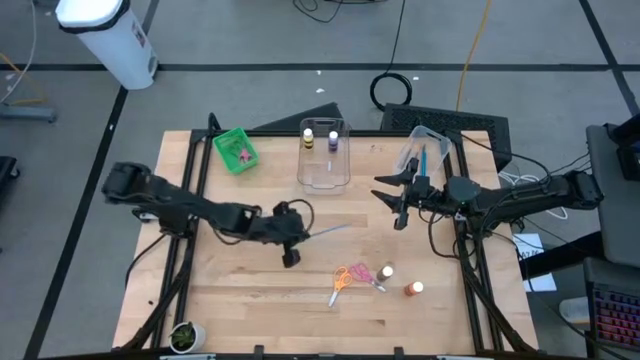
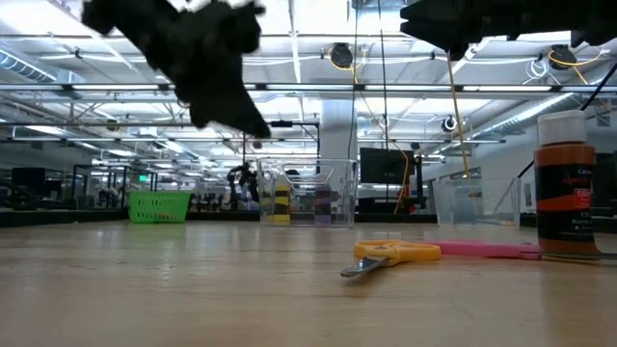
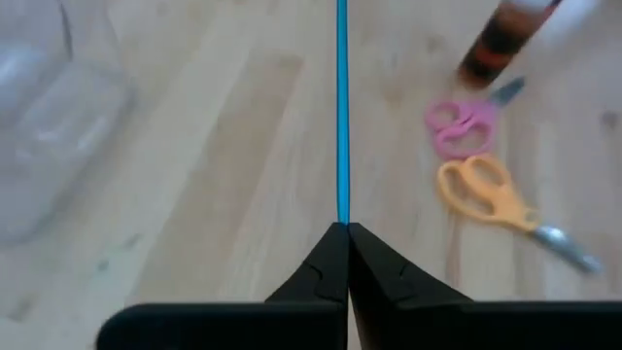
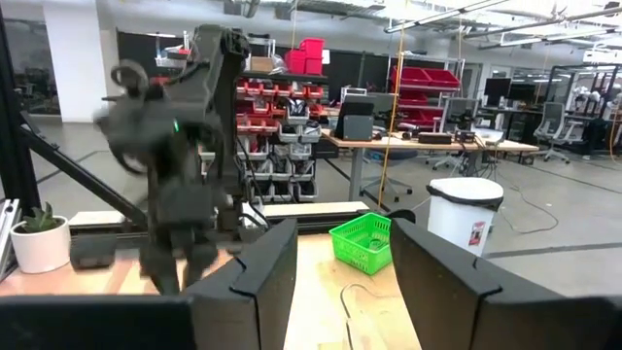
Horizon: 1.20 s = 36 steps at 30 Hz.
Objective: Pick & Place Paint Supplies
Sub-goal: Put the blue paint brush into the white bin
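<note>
My left gripper (image 1: 300, 236) hovers over the table's middle, shut on a thin blue paintbrush (image 1: 332, 231). My right gripper (image 1: 386, 197) is open and holds nothing, raised to the right of the middle clear tub (image 1: 323, 172). Orange scissors (image 1: 340, 281) and pink scissors (image 1: 362, 272) lie flat on the wood. Beside them stand two white-capped bottles (image 1: 386, 271) (image 1: 413, 289). A yellow bottle (image 1: 308, 138) and a purple one (image 1: 333, 139) stand in the middle tub. Brushes (image 1: 420, 158) lie in the right tub (image 1: 437, 140). My left gripper pinches the blue paintbrush by one end (image 3: 342, 216) between its two shut fingers. The brush runs straight out ahead, in line with the fingers, toward the table's right side. In the low view the gripper (image 2: 253, 120) hangs well above the table top.
A green bin (image 1: 235, 150) with something pink in it sits at the far left of the table. A small potted plant (image 1: 184, 336) stands at the near left corner. Bare wood lies between the two grippers and along the near edge. A white bin stands on the floor beyond.
</note>
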Each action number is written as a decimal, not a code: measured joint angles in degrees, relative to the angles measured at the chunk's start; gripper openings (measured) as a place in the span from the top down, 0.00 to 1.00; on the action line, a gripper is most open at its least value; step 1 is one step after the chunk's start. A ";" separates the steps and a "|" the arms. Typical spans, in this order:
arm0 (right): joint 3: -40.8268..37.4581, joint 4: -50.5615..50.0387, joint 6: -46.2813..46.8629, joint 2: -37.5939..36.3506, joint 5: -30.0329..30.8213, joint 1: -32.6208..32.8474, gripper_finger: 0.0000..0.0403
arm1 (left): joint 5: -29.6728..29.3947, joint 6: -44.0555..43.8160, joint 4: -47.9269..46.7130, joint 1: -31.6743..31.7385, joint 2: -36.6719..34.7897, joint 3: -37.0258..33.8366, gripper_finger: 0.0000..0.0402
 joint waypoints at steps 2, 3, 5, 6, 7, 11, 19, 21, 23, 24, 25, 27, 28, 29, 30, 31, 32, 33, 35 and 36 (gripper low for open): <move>0.00 0.01 0.02 -0.02 0.00 0.00 0.61 | -1.93 1.50 0.05 -0.62 -3.29 -0.09 1.00; 0.00 0.01 0.02 -0.02 0.00 0.00 0.61 | -2.88 2.61 0.82 -0.90 -4.97 -0.05 1.00; 0.00 -0.02 0.02 0.00 0.00 0.00 0.61 | -5.79 5.39 2.07 -1.60 -7.81 0.02 1.00; 0.00 0.01 0.02 -0.02 0.00 0.00 0.61 | -7.34 6.85 3.26 -1.82 -8.79 0.02 1.00; 0.00 0.01 0.02 0.00 0.00 0.00 0.61 | -8.44 8.44 4.45 -1.96 -9.58 0.02 1.00; 0.00 -0.13 0.04 -0.02 0.00 0.00 0.61 | -8.69 15.68 12.06 -1.61 -11.54 0.04 1.00; -0.02 -0.63 0.44 0.03 -0.17 0.00 0.61 | 3.49 22.41 34.66 6.44 -9.20 -4.62 1.00; -0.02 -1.00 0.44 0.15 -0.17 0.00 0.61 | 6.88 23.48 43.24 8.49 -7.23 -6.64 1.00; -0.04 -0.99 0.45 0.56 -0.17 0.00 0.61 | 10.21 23.45 51.55 10.33 -5.27 -8.26 1.00; -0.02 -0.95 0.45 0.82 -0.20 0.00 0.61 | 11.59 23.30 54.98 11.00 -3.92 -8.46 1.00; -0.04 -0.97 0.44 1.12 -0.20 0.00 0.61 | 12.51 23.30 57.41 11.60 -2.58 -8.46 1.00; -0.04 0.28 0.46 2.32 -0.20 0.00 0.61 | 13.30 23.33 59.35 12.45 -0.22 -8.32 1.00; -0.03 1.12 0.44 2.98 -0.23 0.00 0.61 | 13.36 23.26 60.23 12.74 1.00 -7.96 1.00; -0.04 2.37 0.44 3.83 -0.33 0.00 0.61 | 13.40 22.92 60.55 12.97 2.00 -7.64 1.00; -0.04 4.40 0.46 4.84 -0.37 0.00 0.61 | 13.52 22.53 60.85 13.20 2.74 -7.47 1.00; -0.04 6.60 0.44 5.92 -0.39 0.00 0.61 | 13.52 22.23 61.12 13.35 3.57 -7.26 1.00; -0.04 8.55 0.40 6.88 -0.43 0.00 0.61 | 13.51 22.15 61.66 13.35 4.35 -7.05 1.00; -0.04 10.50 0.36 7.88 -0.66 0.00 0.60 | 13.47 22.06 61.90 13.38 4.92 -7.01 1.00; -0.04 13.61 0.41 9.65 -3.32 -0.04 0.58 | 13.49 21.92 62.70 13.29 5.88 -7.01 1.00; -0.04 15.03 0.49 10.45 -4.88 -0.04 0.55 | 13.50 21.80 63.02 13.20 6.15 -7.01 1.00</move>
